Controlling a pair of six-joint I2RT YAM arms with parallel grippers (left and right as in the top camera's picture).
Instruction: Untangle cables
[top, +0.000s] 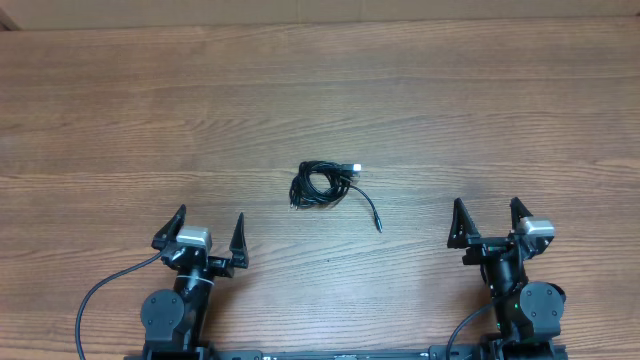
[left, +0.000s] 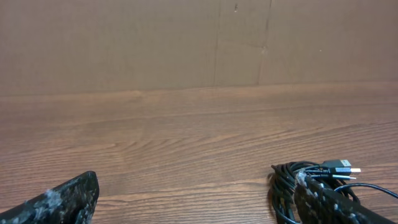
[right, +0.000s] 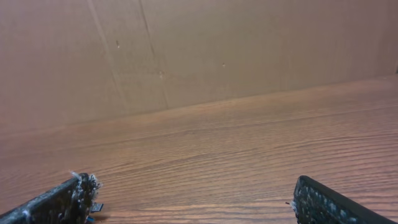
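Both spread, empty: left pincer (top: 207, 237), right pincer (top: 490, 222). Cable bundle (top: 321, 186) ahead, between them. Risk: pinching the whole coil, tightening the knot.

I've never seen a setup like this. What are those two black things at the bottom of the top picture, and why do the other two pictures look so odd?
Those are two robot arms at a wooden table, filmed from above. Each ends in a gripper with two fingers: the left gripper and the right gripper. Both are open and hold nothing.

The other two pictures come from small cameras on the wrists, looking low across the table, so each shows its own dark fingers at the bottom corners.

Between the arms lies a small bundle of thin black cables, with one silvery plug sticking out and one loose end trailing toward the right arm. The left wrist camera sees the bundle at its right edge.
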